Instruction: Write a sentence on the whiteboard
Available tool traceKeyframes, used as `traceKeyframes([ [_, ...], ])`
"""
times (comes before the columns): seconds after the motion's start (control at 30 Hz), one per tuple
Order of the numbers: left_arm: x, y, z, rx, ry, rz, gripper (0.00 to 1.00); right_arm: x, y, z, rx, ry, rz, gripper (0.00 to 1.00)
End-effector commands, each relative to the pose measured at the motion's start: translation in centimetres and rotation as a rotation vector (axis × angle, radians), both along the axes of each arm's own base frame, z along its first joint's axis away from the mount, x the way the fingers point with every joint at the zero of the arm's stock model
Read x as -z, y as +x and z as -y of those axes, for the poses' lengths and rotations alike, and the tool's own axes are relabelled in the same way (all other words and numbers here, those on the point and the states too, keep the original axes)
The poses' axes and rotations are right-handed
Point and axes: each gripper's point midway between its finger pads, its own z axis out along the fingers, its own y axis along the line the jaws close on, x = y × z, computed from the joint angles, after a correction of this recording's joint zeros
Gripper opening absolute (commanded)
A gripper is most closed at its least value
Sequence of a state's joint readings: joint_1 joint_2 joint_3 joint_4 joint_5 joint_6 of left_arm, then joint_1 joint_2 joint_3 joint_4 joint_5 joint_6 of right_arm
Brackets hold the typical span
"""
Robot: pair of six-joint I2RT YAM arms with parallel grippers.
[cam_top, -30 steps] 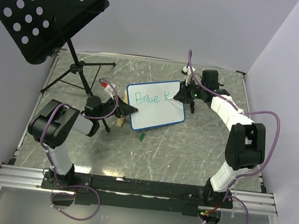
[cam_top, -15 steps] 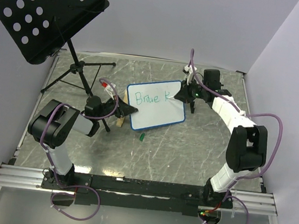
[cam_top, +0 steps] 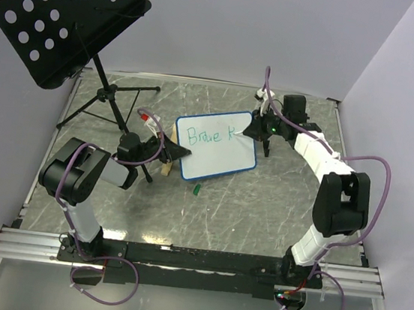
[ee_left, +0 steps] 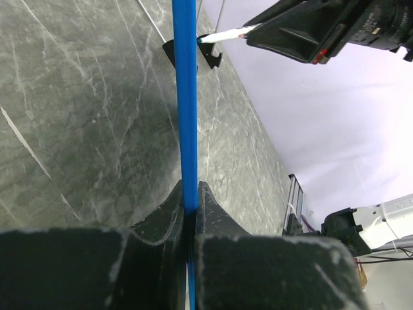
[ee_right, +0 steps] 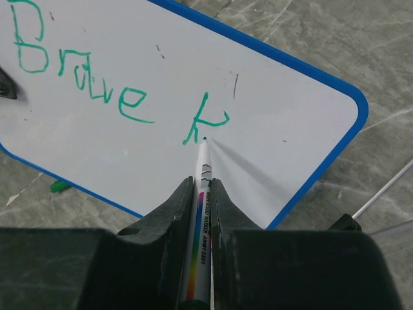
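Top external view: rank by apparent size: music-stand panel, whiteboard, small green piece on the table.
1. music-stand panel, largest, though it is raised toward the camera, which likely inflates it
2. whiteboard
3. green piece, by far the smallest

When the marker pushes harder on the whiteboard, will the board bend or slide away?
Probably stiff: the whiteboard looks straight, seen edge-on from the left wrist. Likely light, being so thin. The left gripper pinches only one edge, so a hard push from the marker might pivot it.

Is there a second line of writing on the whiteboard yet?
No, the whiteboard shows one green line, "Brave k", the marker tip at the k.
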State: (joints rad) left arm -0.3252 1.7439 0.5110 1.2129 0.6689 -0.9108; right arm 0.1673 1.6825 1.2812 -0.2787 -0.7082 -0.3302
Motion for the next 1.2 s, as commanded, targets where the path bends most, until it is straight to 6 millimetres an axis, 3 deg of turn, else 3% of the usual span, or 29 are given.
traceKeyframes([
  [0.0,-5.6,-0.1,0.5,0.036,-0.078,0.254,0.01,-1.3,2.0,0.1,0.009,0.002,0.051,0.00],
  [0.67,-5.5,-0.1,0.4,0.036,-0.076,0.252,0.01,-0.4,3.5,1.4,0.092,-0.042,0.048,0.00],
  [1.0,-5.3,-0.2,0.5,0.038,-0.081,0.244,0.01,-1.5,4.1,0.8,0.082,-0.008,0.057,0.00],
  [1.17,-5.3,-0.2,0.5,0.040,-0.081,0.244,0.01,-1.1,3.8,0.3,0.062,-0.003,0.041,0.00],
])
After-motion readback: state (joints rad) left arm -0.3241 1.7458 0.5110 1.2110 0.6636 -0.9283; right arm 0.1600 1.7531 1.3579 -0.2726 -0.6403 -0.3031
